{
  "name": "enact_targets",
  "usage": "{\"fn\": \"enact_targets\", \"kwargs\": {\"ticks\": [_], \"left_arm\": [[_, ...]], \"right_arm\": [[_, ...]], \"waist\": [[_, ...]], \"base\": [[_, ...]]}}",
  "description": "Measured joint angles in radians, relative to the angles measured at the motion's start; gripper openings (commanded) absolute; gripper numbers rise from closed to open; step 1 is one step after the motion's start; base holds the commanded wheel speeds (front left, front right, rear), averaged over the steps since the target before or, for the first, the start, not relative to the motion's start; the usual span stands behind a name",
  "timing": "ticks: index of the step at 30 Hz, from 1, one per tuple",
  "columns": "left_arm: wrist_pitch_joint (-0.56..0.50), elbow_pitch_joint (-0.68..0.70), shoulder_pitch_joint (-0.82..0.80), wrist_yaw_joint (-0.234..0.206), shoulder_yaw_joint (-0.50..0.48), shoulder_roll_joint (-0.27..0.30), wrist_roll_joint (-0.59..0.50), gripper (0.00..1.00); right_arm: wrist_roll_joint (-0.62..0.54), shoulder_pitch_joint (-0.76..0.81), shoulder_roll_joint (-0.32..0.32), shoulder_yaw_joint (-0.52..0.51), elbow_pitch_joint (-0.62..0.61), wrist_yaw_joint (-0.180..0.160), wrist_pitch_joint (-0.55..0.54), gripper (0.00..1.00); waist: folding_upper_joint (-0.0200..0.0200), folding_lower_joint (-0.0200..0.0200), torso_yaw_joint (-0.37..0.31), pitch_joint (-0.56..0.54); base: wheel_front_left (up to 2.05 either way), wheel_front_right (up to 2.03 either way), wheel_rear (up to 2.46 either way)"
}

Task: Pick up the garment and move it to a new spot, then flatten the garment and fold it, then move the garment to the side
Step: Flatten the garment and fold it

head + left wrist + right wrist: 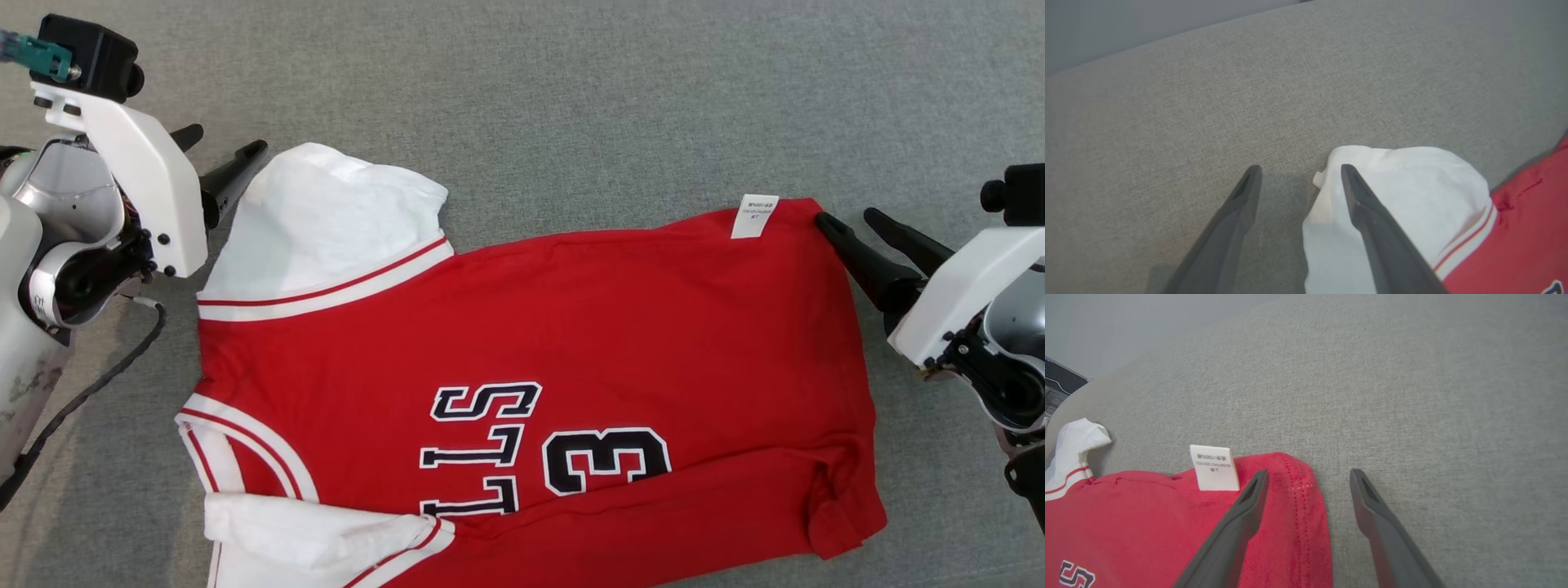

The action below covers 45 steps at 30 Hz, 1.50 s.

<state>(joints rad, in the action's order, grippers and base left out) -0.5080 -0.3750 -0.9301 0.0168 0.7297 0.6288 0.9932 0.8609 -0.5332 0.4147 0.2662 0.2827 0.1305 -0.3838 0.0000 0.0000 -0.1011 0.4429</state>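
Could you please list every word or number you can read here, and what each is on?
"LLS": black letters on the red jersey; the rest of the word is hidden.
"3": black number beside them, same jersey.
White tag at the jersey's edge: print too small to read.

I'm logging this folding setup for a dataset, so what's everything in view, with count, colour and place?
jersey: one, red with black lettering, spread on the surface
sleeves: two, white with red trim, at the jersey's left end in the head view
care label: one, white, at the jersey's far right corner
surface: one, grey fabric, under everything
cable: one, black, lower left beside the left arm
left claw: one, dark fingers, open, at the upper white sleeve
right claw: one, dark fingers, open, at the red corner near the label
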Motion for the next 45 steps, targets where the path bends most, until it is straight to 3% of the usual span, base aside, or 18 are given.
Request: {"fn": "enact_targets", "kwargs": {"ticks": [5, 14, 15, 16, 18, 19, 20, 21, 22, 23, 25, 26, 45], "left_arm": [[-0.077, -0.096, -0.059, 0.048, 0.029, -0.024, 0.011, 1.0], [-0.145, -0.191, -0.103, 0.086, 0.045, -0.057, 0.051, 1.0], [-0.148, -0.193, -0.104, 0.088, 0.046, -0.061, 0.057, 1.0], [-0.147, -0.195, -0.106, 0.089, 0.046, -0.066, 0.058, 1.0], [-0.159, -0.198, -0.111, 0.097, 0.049, -0.073, 0.071, 1.0], [-0.165, -0.198, -0.112, 0.098, 0.051, -0.076, 0.078, 1.0], [-0.173, -0.198, -0.112, 0.098, 0.054, -0.077, 0.084, 1.0], [-0.182, -0.197, -0.112, 0.101, 0.058, -0.077, 0.088, 0.95], [-0.189, -0.196, -0.112, 0.102, 0.06, -0.077, 0.092, 0.81], [-0.193, -0.195, -0.112, 0.102, 0.062, -0.077, 0.093, 0.67], [-0.194, -0.193, -0.112, 0.103, 0.067, -0.075, 0.091, 0.36], [-0.186, -0.193, -0.112, 0.105, 0.068, -0.074, 0.089, 0.02], [-0.149, -0.176, -0.072, 0.11, 0.068, -0.071, 0.145, 0.0]], "right_arm": [[0.03, -0.052, 0.0, 0.069, 0.038, 0.0, 0.015, 1.0], [0.09, -0.109, 0.001, 0.173, 0.083, 0.0, 0.053, 1.0], [0.096, -0.115, 0.004, 0.184, 0.086, 0.0, 0.057, 0.97], [0.101, -0.119, 0.007, 0.193, 0.089, 0.0, 0.062, 0.84], [0.114, -0.124, 0.008, 0.211, 0.097, 0.0, 0.077, 0.66], [0.12, -0.129, 0.01, 0.221, 0.103, 0.0, 0.081, 0.51], [0.124, -0.133, 0.012, 0.229, 0.109, 0.0, 0.087, 0.47], [0.128, -0.136, 0.014, 0.235, 0.116, 0.0, 0.095, 0.42], [0.133, -0.137, 0.016, 0.244, 0.12, 0.0, 0.099, 0.4], [0.137, -0.138, 0.018, 0.253, 0.124, 0.0, 0.106, 0.25], [0.148, -0.143, 0.021, 0.268, 0.129, 0.0, 0.115, 0.11], [0.153, -0.146, 0.022, 0.277, 0.131, 0.0, 0.121, 0.0], [0.245, -0.163, 0.077, 0.379, 0.174, 0.0, 0.237, 0.0]], "waist": [[0.0, 0.0, -0.027, 0.031], [0.0, 0.0, -0.05, 0.051], [0.0, 0.0, -0.05, 0.051], [0.0, 0.0, -0.05, 0.05], [0.0, 0.0, -0.049, 0.048], [0.0, 0.0, -0.048, 0.046], [0.0, 0.0, -0.047, 0.044], [0.0, 0.0, -0.046, 0.042], [0.0, 0.0, -0.045, 0.04], [0.0, 0.0, -0.044, 0.038], [0.0, 0.0, -0.041, 0.035], [0.0, 0.0, -0.041, 0.034], [0.0, 0.0, -0.021, -0.055]], "base": [[0.0, 0.0, 0.0], [0.0, 0.0, 0.0], [0.0, 0.0, 0.0], [0.0, 0.0, 0.0], [0.0, 0.0, 0.0], [0.0, 0.0, 0.0], [0.0, 0.0, 0.0], [0.0, 0.0, 0.0], [0.0, 0.0, 0.0], [0.0, 0.0, 0.0], [0.0, 0.0, 0.0], [0.0, 0.0, 0.0], [0.0, 0.0, 0.0]]}}
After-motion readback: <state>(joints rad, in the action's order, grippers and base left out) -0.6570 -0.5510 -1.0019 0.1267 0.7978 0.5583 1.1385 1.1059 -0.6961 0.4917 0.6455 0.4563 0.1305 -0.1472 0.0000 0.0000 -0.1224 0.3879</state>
